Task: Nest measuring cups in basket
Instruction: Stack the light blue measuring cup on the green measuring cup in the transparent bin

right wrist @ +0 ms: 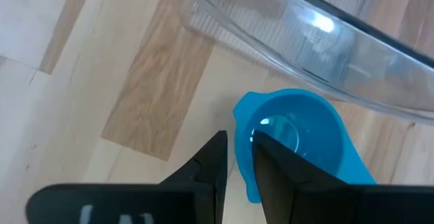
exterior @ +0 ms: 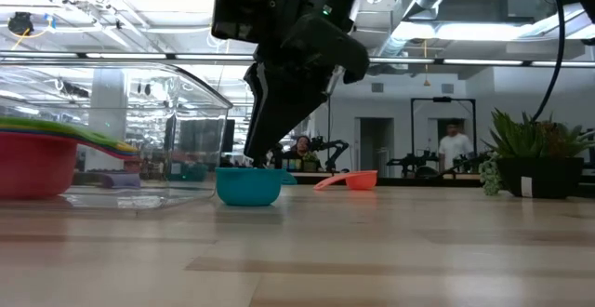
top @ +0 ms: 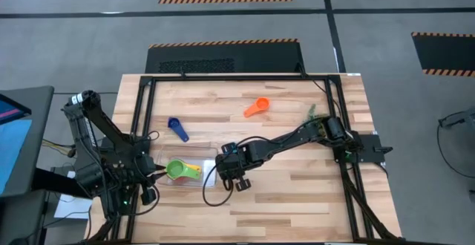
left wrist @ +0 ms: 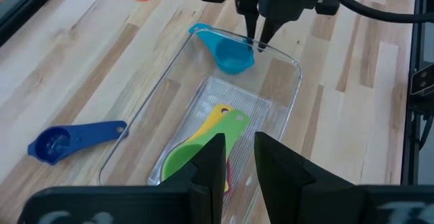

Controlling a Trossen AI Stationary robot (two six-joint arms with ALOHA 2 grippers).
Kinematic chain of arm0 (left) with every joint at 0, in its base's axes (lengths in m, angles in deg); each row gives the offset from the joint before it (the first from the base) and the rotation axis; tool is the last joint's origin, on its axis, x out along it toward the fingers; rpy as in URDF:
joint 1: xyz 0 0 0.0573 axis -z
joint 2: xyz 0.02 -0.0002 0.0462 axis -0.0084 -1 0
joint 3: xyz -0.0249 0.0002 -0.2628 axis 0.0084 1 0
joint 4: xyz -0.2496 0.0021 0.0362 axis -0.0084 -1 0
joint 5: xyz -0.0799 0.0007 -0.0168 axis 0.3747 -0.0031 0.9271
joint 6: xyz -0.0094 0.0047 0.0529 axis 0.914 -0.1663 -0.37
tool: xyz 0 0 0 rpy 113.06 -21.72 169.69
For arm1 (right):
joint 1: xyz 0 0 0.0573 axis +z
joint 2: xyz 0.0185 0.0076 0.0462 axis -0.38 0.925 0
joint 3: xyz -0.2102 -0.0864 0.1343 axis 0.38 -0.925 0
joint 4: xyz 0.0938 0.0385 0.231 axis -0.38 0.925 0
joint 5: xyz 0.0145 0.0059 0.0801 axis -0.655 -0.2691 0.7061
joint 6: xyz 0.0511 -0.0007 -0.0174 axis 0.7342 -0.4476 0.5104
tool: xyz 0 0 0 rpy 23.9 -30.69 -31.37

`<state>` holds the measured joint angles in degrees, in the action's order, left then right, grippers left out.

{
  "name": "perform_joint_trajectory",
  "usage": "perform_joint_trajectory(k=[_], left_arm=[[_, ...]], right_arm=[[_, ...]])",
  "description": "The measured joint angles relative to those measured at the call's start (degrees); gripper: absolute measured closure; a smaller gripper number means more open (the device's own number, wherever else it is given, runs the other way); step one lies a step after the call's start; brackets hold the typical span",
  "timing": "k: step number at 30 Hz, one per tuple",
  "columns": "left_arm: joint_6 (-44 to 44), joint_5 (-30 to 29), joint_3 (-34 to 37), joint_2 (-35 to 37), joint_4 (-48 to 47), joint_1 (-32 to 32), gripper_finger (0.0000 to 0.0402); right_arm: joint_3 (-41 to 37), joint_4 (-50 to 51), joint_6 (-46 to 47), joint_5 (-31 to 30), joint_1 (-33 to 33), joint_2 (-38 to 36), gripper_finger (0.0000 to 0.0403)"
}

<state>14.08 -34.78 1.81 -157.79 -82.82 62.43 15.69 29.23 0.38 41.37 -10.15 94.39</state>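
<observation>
The left gripper (top: pixel 152 177) is seen at the left end of the basket (top: pixel 204 153). Its fingers (left wrist: pixel 210 159) are parted a little and nothing is held. Inside the clear basket, a green cup (top: pixel 177 170) is stacked with a yellow cup (top: pixel 194 168) and a red cup (exterior: pixel 33 163). A dark blue cup (top: pixel 178 129) is laid on the table (top: pixel 297 193) just behind the basket. At the basket's right end, on the wood just outside the wall, a light blue cup (exterior: pixel 248 185) is found. Its rim is straddled by the right gripper (right wrist: pixel 236 157), with one finger inside and one outside. Farther back and to the right, an orange cup (top: pixel 256 108) is seen, well apart. A small green plant (exterior: pixel 535 153) is seen at the far right.
</observation>
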Motion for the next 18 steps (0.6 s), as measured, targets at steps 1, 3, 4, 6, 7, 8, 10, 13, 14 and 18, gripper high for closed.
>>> perform_joint_trajectory(k=[1, 3, 4, 6, 7, 8, 10, 13, 14, 18], left_arm=[[0.0, 0.0, 0.0, 0.0, 0.0, 0.0, 0.0333], [0.0, 0.0, 0.0, 0.0, 0.0, 0.0, 0.0333], [0.0, 0.0, 0.0, 0.0, 0.0, 0.0, 0.0333], [0.0, 0.0, 0.0, 0.0, 0.0, 0.0, 0.0333], [0.0, 0.0, 0.0, 0.0, 0.0, 0.0, 0.0333], [0.0, 0.0, 0.0, 0.0, 0.0, 0.0, 0.0333], [0.0, 0.0, 0.0, 0.0, 0.0, 0.0, 0.0333], [0.0, 0.0, 0.0, 0.0, 0.0, 0.0, 0.0333], [0.0, 0.0, 0.0, 0.0, 0.0, 0.0, 0.0333], [0.0, 0.0, 0.0, 0.0, 0.0, 0.0, 0.0333]], right_arm=[[0.0, 0.0, 0.0, 0.0, 0.0, 0.0, 0.0311], [0.0, -0.1, 0.0, 0.0, 0.0, 0.0, 0.0311], [0.0, -0.1, 0.0, 0.2, 0.0, 0.0, 0.0311], [0.0, -0.1, 0.0, 1.1, -0.1, 0.0, 0.031], [-0.3, -0.4, 0.0, 1.1, -0.1, 0.0, 0.0311], [-1.0, -1.4, 0.0, 1.1, -0.1, -0.1, 0.031], [-2.6, -3.3, 0.7, 1.1, -0.1, -0.1, 0.0311], [-3.6, -4.0, 2.0, 1.1, -0.1, 0.0, 0.031], [-3.6, -4.1, 2.0, 1.0, -0.1, 0.0, 0.0311], [-3.5, -5.3, 2.0, 0.5, -0.3, 0.0, 0.0311]])
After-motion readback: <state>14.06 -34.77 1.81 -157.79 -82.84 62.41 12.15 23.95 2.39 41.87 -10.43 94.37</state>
